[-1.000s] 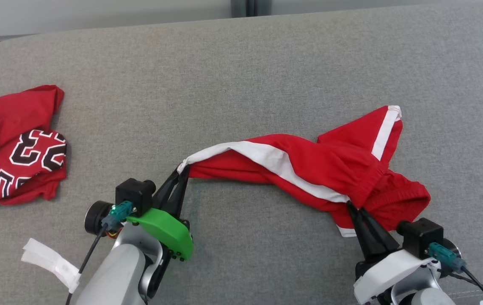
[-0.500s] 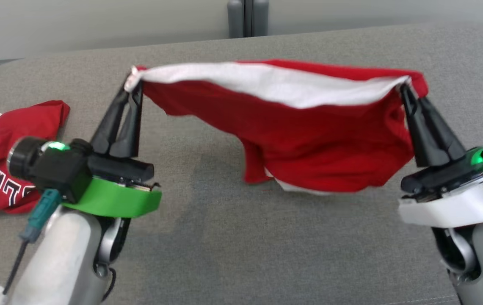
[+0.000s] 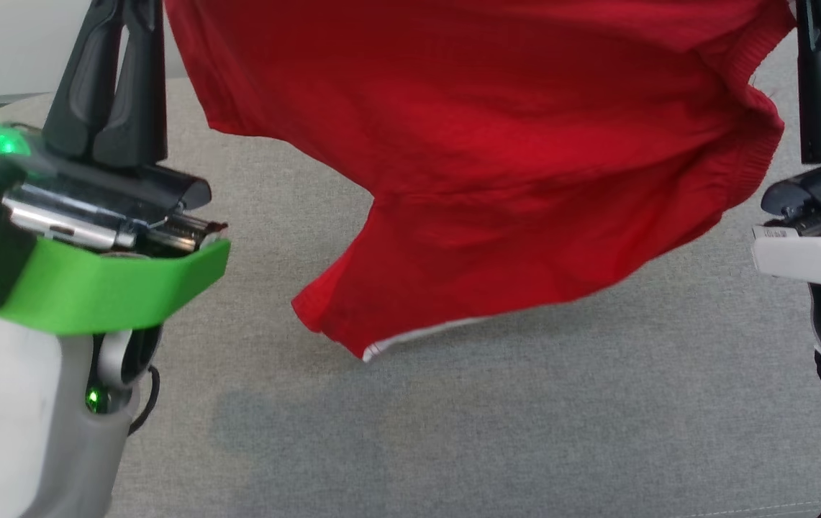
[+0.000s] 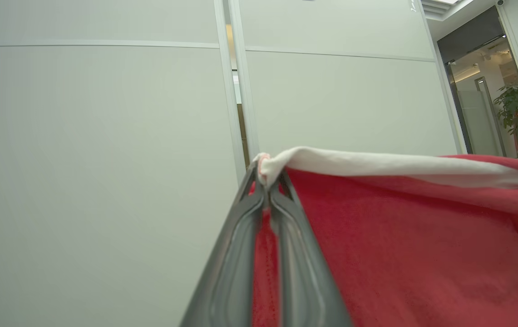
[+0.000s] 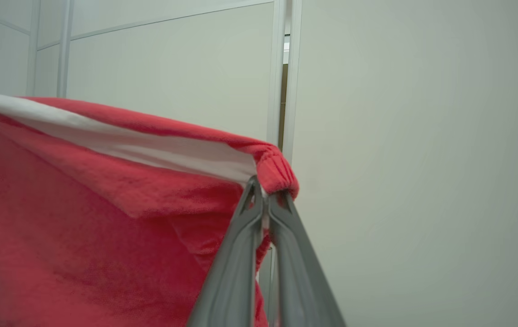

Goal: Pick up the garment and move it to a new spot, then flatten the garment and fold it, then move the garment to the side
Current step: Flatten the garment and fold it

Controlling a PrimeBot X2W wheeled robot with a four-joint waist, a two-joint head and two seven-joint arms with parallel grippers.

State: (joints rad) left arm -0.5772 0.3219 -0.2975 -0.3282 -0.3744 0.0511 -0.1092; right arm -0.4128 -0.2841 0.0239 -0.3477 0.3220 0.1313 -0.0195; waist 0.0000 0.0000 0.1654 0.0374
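The garment (image 3: 496,165), a pair of red shorts, hung in the air over the grey cushion (image 3: 453,432). It was strung across the head view from 10 o'clock to 2 o'clock, and its lowest corner drooped toward 7 o'clock, seemingly clear of the cushion. The left gripper (image 4: 265,176) at 10 o'clock had its fingers pressed together on the corner where the white stripe (image 4: 377,162) ended. The right gripper (image 5: 265,190) at 2 o'clock was clamped on the gathered waistband (image 5: 278,175). Both bites looked shallow, only a small tuft of cloth past the tips, so a sharp swing or too much spreading of the arms would probably pull one end free. The shorts would then dangle from a single corner. The cloth also sagged unevenly, with one leg hanging lower. If it was lowered as it hung, that leg would likely touch first and tuck under itself, leaving a crease to undo before any fold. The white hem (image 3: 417,334) at 6 o'clock marked the edge most likely to roll. Counted: one garment held, one white stripe along its top edge, one white hem, two grippers with two dark fingers each, one cushion, and one potted plant (image 4: 515,113) far off at 2 o'clock in the left wrist view.
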